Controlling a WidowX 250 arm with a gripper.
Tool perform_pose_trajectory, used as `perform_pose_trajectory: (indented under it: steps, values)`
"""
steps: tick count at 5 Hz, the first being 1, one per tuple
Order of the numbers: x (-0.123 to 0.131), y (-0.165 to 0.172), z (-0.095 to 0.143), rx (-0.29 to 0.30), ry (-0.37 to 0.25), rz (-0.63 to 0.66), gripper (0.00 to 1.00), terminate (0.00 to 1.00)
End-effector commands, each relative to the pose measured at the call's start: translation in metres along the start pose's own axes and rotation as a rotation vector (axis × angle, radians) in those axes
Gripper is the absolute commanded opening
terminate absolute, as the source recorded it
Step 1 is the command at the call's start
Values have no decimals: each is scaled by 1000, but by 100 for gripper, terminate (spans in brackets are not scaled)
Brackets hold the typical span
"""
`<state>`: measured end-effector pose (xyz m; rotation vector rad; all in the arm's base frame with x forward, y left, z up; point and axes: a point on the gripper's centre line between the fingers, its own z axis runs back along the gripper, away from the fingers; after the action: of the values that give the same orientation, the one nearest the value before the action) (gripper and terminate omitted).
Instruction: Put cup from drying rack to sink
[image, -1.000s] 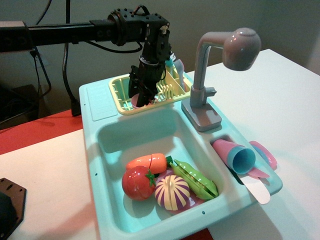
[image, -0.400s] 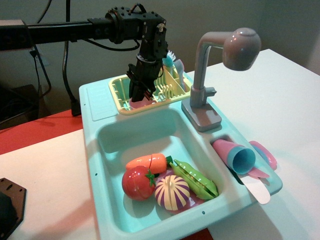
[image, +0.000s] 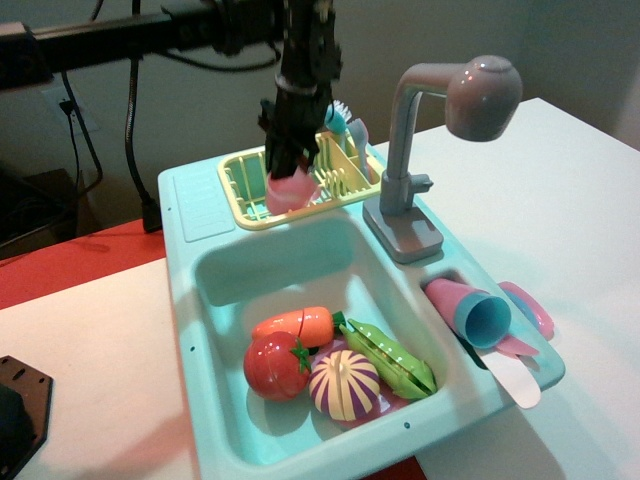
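Above the near edge of the drying rack (image: 245, 180), your fingers (image: 288, 170) are clamped on the cup (image: 287, 191), which hangs clear of the slats. Your grip looks shallow, so you risk the cup slipping and falling back into the rack. Release too low and you could knock it against the toy food crowding the near end of the sink (image: 190, 290). You can count one cup, one rack, one sink, one faucet (image: 440, 120), one tumbler (image: 470, 310), and four toy foods: carrot (image: 295, 323), tomato (image: 275, 365), onion (image: 343, 385), pea pod (image: 390, 358).
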<state>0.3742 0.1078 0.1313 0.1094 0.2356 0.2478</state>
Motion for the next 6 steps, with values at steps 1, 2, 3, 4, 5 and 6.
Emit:
perform_pose_trajectory:
  steps: [1, 2, 3, 4, 5, 6]
  values:
    - [-12, -2, 65, -19, -171, -12, 0, 0]
    - [-16, -28, 58, -16, -151, -76, 0, 0]
    - [-25, -61, 51, -10, -133, -155, 0, 0]
    - [-36, -86, 46, -11, -120, -208, 0, 0]
    - [-43, -88, 43, -17, -112, -209, 0, 0]
    - [-47, -91, 29, -6, -87, -204, 0, 0]
